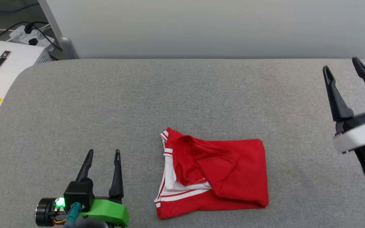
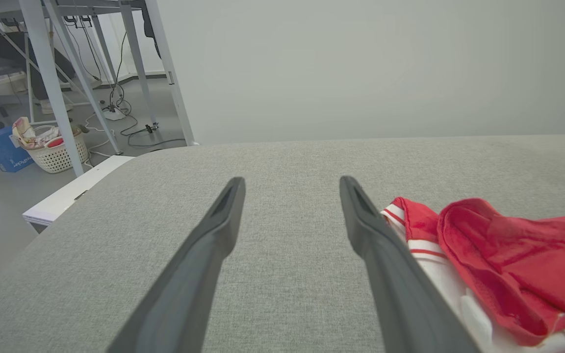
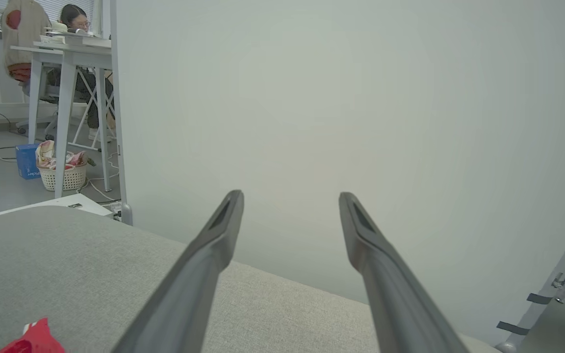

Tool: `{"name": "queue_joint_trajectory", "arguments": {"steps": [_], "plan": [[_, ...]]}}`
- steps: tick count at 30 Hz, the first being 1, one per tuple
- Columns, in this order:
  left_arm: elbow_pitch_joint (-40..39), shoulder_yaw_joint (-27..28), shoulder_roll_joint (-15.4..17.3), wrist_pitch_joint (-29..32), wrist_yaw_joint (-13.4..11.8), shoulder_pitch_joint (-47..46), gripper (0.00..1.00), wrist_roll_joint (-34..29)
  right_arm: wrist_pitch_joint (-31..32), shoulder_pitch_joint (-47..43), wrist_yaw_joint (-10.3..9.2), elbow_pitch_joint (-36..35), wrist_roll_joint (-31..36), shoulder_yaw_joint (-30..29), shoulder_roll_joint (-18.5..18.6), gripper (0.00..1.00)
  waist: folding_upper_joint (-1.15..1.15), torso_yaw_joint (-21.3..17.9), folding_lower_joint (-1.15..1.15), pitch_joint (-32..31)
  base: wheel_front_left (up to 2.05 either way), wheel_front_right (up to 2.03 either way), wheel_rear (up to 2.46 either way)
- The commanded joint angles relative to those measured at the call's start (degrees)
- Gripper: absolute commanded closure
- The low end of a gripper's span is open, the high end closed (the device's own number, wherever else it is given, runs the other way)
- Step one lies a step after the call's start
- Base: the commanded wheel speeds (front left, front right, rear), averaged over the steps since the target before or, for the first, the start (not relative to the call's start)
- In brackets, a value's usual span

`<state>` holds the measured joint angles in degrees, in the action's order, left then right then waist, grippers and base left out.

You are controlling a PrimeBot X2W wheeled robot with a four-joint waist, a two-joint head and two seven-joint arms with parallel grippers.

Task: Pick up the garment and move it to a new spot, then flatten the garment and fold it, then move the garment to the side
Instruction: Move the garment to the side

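The garment (image 1: 220,172) is a red shirt with white sleeves and red-white striped trim, lying in a rough folded bundle near the front middle of the grey table (image 1: 182,95). My left gripper (image 1: 103,154) stands open at the lower left, a short way left of the garment, touching nothing. In the left wrist view the garment (image 2: 508,260) lies just right of my left gripper (image 2: 290,184). My right gripper (image 1: 341,65) hangs open and raised at the far right, well clear of the cloth. A red corner of the garment (image 3: 32,338) shows in the right wrist view, left of my right gripper (image 3: 290,198).
A pale wall panel (image 1: 201,28) runs along the table's far edge. A white case (image 1: 2,69) and a power strip (image 1: 32,34) sit beyond the left corner. A laundry basket (image 2: 57,149) stands on the floor among desk legs, and a person (image 3: 74,19) sits at a distant desk.
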<state>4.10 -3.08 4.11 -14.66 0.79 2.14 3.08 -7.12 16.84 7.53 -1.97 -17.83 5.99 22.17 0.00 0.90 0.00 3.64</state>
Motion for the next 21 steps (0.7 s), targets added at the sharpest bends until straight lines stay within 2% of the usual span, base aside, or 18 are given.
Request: {"name": "queue_joint_trajectory", "arguments": {"steps": [1, 5, 8, 15, 21], "plan": [[-0.03, 0.09, 0.01, -0.34, 0.16, -1.17, 0.0, 0.14, 3.06, 1.95, -0.04, -0.04, -1.67, 1.6, 1.37, 0.0, 0.0, 0.41, 0.0, 0.6, 0.0, 0.0, 0.0], [-0.17, -0.02, -0.1, -0.34, 0.04, -1.63, 0.0, 0.18, 14.5, 6.39, -0.04, 0.31, -8.59, 6.89, 6.18, 0.0, 0.0, 0.94, 0.0, 1.71, 0.0, 0.0, 0.0], [-0.32, -0.09, -0.23, -0.34, -0.13, -2.07, 0.0, 0.3, 21.41, 8.59, -0.04, 1.41, -14.35, 9.78, 8.46, 0.0, 0.0, 1.19, 0.0, 2.78, 0.0, 0.0, 0.0], [-0.25, -0.76, -0.51, -0.34, -0.09, -3.73, 0.0, 0.52, 35.42, 7.3, -0.04, 5.95, -25.51, 15.42, 10.21, 0.0, 0.0, 2.29, 0.0, 5.36, 0.0, 0.0, 0.0], [0.02, -1.42, -0.7, -0.34, 0.02, -5.35, 0.0, 0.5, 41.57, 4.06, -0.04, 8.62, -31.47, 18.84, 10.53, 0.0, 0.0, 3.68, 0.0, 7.71, 0.0, 0.0, 0.0]]}}
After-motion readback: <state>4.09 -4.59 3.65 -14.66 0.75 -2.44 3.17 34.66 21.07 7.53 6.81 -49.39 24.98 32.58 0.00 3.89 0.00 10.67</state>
